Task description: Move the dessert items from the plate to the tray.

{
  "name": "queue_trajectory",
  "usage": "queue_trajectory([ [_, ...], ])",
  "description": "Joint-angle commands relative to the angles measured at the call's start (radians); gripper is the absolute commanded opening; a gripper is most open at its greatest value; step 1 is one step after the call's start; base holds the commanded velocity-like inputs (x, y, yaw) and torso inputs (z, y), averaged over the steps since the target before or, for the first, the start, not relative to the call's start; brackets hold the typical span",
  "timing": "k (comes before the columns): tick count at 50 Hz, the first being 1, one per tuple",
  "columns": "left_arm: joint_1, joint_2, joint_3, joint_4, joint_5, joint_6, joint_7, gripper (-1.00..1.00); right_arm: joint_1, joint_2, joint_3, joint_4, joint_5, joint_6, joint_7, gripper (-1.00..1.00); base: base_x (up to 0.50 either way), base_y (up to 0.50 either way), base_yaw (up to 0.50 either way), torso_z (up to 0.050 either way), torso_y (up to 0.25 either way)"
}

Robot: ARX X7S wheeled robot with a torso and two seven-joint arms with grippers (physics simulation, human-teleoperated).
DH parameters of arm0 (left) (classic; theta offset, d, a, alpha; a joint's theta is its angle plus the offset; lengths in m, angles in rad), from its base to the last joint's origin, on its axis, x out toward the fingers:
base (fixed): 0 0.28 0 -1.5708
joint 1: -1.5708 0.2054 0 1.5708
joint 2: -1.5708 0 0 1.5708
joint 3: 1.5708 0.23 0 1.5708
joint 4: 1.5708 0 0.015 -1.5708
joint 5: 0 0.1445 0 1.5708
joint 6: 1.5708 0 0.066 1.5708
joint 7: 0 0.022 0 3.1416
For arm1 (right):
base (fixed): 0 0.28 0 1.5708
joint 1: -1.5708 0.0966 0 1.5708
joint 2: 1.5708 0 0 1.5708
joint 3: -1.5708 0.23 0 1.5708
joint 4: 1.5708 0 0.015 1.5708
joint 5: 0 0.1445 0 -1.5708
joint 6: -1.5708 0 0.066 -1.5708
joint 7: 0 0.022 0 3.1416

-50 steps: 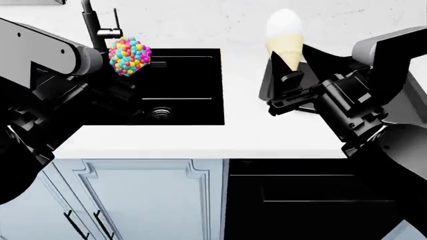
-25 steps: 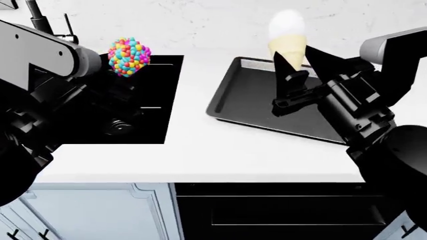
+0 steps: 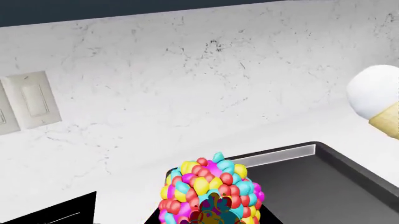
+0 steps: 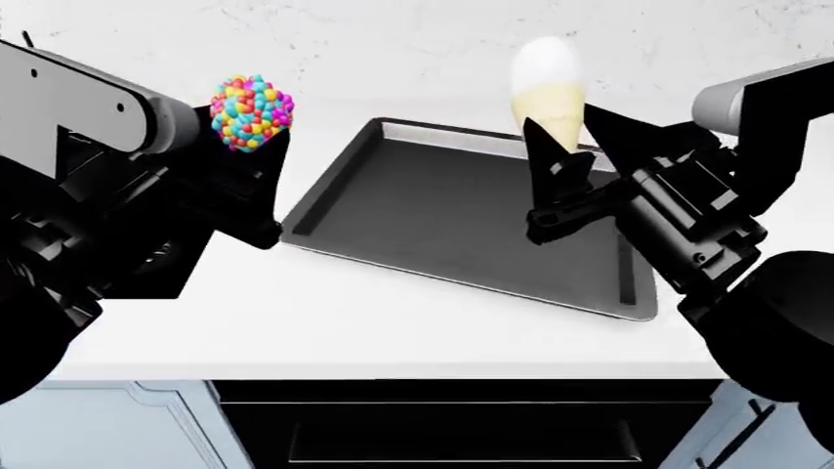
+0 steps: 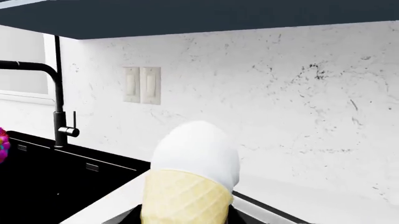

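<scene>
left gripper: grasping candy ball — beside tray, not over it
right gripper: clamped on cone
step: centre, lower, release

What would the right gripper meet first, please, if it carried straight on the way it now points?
Probably the marbled back wall. The right gripper, shut on the cone, aims over the tray; depth is uncertain.
</scene>
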Motion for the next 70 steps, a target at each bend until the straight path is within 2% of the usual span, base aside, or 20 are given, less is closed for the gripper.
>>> queue_trajectory([
  [1, -0.010, -0.002, 0.010, -0.002, -0.011, -0.004, -0.012, -1.00, -0.010, 0.011, 0.014, -0.023, 0.000, -0.009, -0.022, -1.00, 0.44, -0.36, 0.00, 0.000, 0.000],
  [11, -0.003, -0.010, 0.003, 0.009, -0.026, -0.002, -0.022, -1.00, -0.029, 0.016, 0.024, -0.047, -0.008, -0.034, -0.037, -1.00, 0.45, -0.34, 0.00, 0.000, 0.002],
  [22, 0.000, -0.016, 0.000, 0.015, -0.032, 0.002, -0.027, -1.00, -0.024, 0.017, 0.009, -0.054, -0.015, -0.016, -0.030, -1.00, 0.00, 0.00, 0.00, 0.000, 0.001],
  [33, 0.002, -0.022, -0.002, 0.020, -0.042, 0.003, -0.033, -1.00, -0.024, 0.022, 0.002, -0.059, -0.019, -0.007, -0.024, -1.00, 0.48, -0.02, 0.00, 0.000, 0.000],
  [38, 0.002, -0.025, -0.001, 0.021, -0.045, 0.003, -0.036, -1.00, -0.023, 0.019, -0.002, -0.052, -0.009, 0.000, -0.030, -1.00, 0.00, 0.00, 0.00, 0.000, 0.002],
  [43, -0.004, -0.019, 0.015, 0.014, -0.044, -0.004, -0.030, -1.00, 0.020, 0.026, -0.038, -0.043, 0.000, 0.082, 0.023, -1.00, 0.00, 0.00, 0.00, 0.000, 0.000],
  [52, -0.118, 0.010, 0.105, -0.073, -0.058, -0.080, 0.023, -1.00, 0.210, 0.042, -0.098, 0.010, 0.201, 0.333, 0.076, -1.00, 0.00, 0.00, 0.00, 0.000, 0.000],
  [61, -0.283, 0.084, 0.288, -0.193, -0.003, -0.181, 0.172, -1.00, 0.361, 0.023, -0.175, 0.067, 0.379, 0.535, 0.081, -1.00, 0.00, 0.00, 0.00, 0.000, 0.000],
  [70, -0.346, 0.145, 0.446, -0.240, 0.073, -0.214, 0.295, -1.00, 0.393, 0.009, -0.224, 0.100, 0.508, 0.613, 0.087, -1.00, 0.00, 0.00, 0.00, 0.000, 0.000],
])
